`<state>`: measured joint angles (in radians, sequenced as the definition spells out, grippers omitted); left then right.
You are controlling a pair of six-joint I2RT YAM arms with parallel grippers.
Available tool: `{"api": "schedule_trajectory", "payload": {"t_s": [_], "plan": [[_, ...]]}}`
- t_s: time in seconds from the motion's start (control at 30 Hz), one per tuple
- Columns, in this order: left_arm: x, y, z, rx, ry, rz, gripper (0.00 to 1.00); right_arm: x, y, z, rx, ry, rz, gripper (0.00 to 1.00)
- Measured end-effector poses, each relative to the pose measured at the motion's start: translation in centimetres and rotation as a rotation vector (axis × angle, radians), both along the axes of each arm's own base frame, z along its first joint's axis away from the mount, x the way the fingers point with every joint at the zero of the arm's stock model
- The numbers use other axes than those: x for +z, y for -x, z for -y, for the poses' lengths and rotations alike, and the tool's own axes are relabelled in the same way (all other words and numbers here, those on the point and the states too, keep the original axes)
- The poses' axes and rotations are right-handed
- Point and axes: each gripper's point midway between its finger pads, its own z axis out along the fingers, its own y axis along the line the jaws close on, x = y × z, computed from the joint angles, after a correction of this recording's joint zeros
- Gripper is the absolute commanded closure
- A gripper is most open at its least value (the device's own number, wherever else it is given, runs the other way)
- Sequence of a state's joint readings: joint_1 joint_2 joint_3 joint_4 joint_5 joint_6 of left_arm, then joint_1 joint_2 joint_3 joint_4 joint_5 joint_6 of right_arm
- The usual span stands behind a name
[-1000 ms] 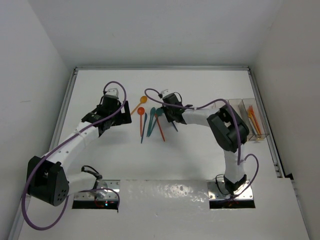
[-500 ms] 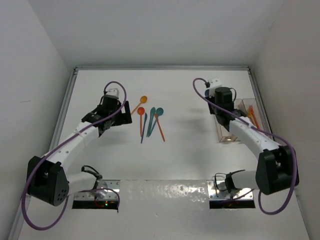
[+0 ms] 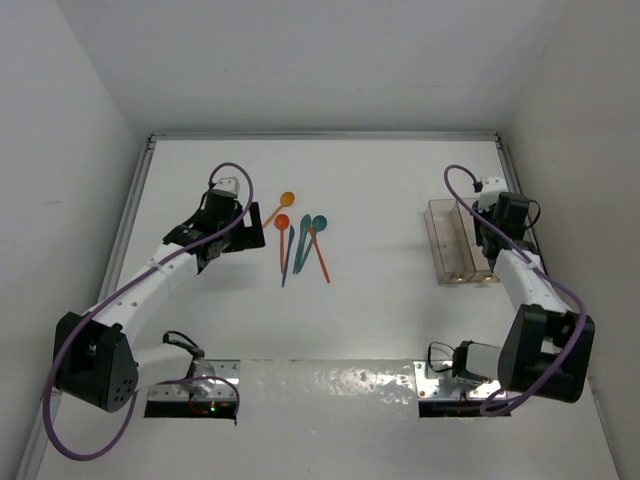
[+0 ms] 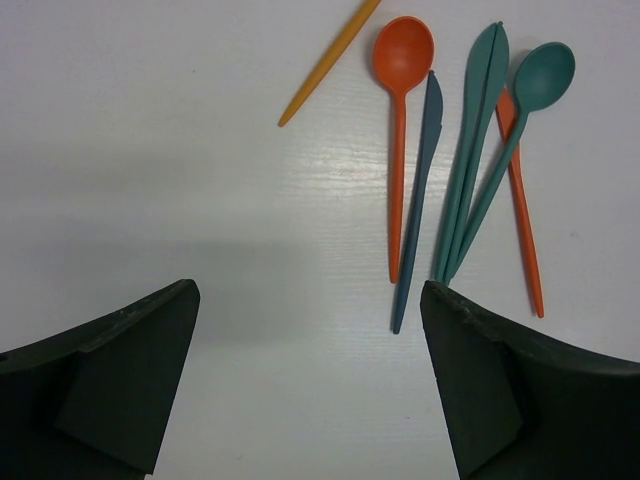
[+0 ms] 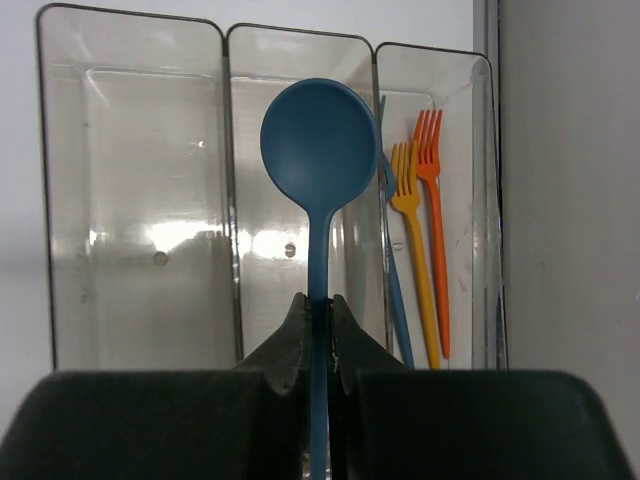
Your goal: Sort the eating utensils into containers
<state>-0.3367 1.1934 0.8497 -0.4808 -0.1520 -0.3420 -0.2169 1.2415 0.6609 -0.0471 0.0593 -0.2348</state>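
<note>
Bright, even overhead light floods the white bench (image 3: 380, 200). Glare speckles its near edge and the three clear plastic bins (image 5: 130, 200) at its right side.

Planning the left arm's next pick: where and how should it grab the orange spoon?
I'd take the orange spoon by its handle just below the bowl, straight down from above, jaws straddling the handle. It lies flat on the table. The blue knife runs along one side and closes in toward the handle's end, so the gap is widest near the bowl.
</note>
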Motion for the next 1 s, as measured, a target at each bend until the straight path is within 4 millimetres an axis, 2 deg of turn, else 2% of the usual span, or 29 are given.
{"api": "schedule_trajectory", "payload": {"t_s": [0.17,0.23,0.33,0.4,0.57,0.73,0.8,0.87,0.9,1.0], "plan": [[0.1,-0.1,0.1,-0.002,0.004,0.006,0.09,-2.1,-0.7,0.8,0.004,-0.005,-0.034,1.0],[0.1,-0.1,0.1,-0.002,0.004,0.006,0.09,-3.4,-0.8,0.7,0.011,-0.014,-0.064,0.96],[0.1,-0.1,0.1,-0.001,0.003,0.007,0.09,-4.8,-0.9,0.6,0.016,-0.031,-0.104,0.85],[0.1,-0.1,0.0,0.002,0.0,0.007,0.09,-5.0,-1.0,0.6,0.018,-0.032,-0.11,0.78],[0.1,-0.2,0.0,0.004,-0.002,0.008,0.09,-3.7,-2.1,0.7,0.017,-0.039,-0.078,0.6],[0.1,-0.2,0.0,0.004,-0.001,0.008,0.09,0.9,-4.6,0.1,0.0,-0.082,0.048,0.57],[0.1,-0.2,0.0,0.004,-0.001,0.009,0.09,3.5,-5.4,-1.2,-0.008,-0.097,0.12,0.55],[0.1,-0.2,0.0,0.004,-0.001,0.008,0.09,5.6,-5.9,-3.6,-0.009,-0.104,0.183,0.55],[0.0,-0.2,0.0,0.004,-0.002,0.007,0.09,6.4,-6.1,-5.1,-0.008,-0.107,0.203,0.54],[0.0,-0.2,0.0,0.004,-0.002,0.005,0.09,7.5,-6.6,-11.4,0.024,-0.155,0.224,0.54]]}}
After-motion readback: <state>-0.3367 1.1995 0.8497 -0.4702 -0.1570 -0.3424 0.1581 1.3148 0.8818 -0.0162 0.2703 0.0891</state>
